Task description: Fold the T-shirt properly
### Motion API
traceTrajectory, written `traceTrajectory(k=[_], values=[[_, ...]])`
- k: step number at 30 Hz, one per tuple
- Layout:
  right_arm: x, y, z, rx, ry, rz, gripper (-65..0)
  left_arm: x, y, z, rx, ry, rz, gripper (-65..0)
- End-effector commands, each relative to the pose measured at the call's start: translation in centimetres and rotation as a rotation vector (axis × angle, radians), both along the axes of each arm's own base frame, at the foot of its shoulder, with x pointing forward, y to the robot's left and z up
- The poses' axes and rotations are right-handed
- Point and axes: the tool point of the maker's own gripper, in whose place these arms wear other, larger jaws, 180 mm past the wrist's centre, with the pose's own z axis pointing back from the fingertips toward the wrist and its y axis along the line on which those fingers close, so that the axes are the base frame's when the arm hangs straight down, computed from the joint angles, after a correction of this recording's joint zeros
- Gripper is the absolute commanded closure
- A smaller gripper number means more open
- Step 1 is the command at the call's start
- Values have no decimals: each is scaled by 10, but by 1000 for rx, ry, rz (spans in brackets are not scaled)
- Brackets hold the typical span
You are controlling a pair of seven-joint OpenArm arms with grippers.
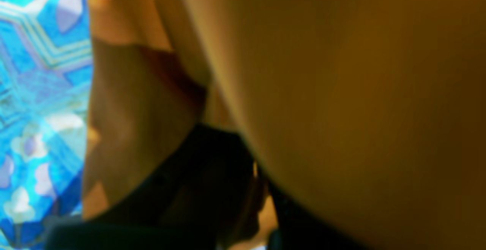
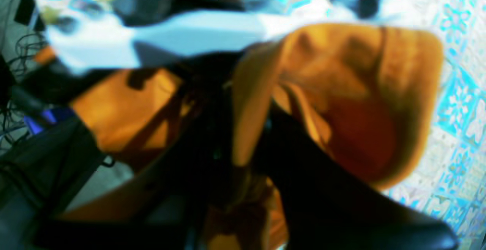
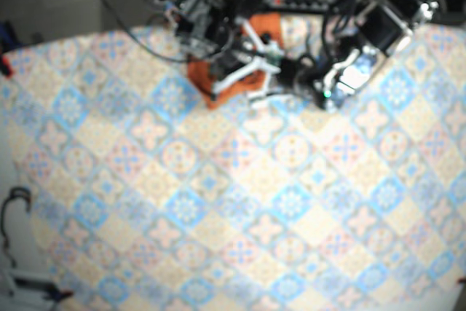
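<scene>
The shirt (image 3: 206, 81) bunches over the counter (image 3: 233, 202) around both arms' fingers. The right fingers (image 2: 303, 166) clamp a fold between them; cloth drapes over the left fingers (image 1: 205, 181), grip unclear.

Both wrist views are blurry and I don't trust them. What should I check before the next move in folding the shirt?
1. Shirt spread flat on the table: not ok. It is bunched at the far edge under the arms.
2. Right gripper holds fabric: ok. A strip of cloth runs between its fingers.
3. Left gripper has a grip: cannot tell. Cloth fills that view.
4. Sleeves, collar and hem located: cannot tell. All views are too blurred.
</scene>
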Motion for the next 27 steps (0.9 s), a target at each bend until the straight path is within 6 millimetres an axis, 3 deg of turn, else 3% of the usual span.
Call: traceTrajectory(k=[1, 16, 18, 27], values=[[4, 8, 9, 36, -25, 4, 0, -6, 36, -30, 233, -28, -34, 0], [4, 22, 12, 68, -14, 2, 0, 0, 28, -27, 205, -64, -35, 0], [4, 22, 11, 64, -11, 2, 0, 3, 21, -20, 182, -86, -41, 0], [2, 21, 6, 54, 1, 3, 0, 31, 37, -7, 178, -132, 51, 0]])
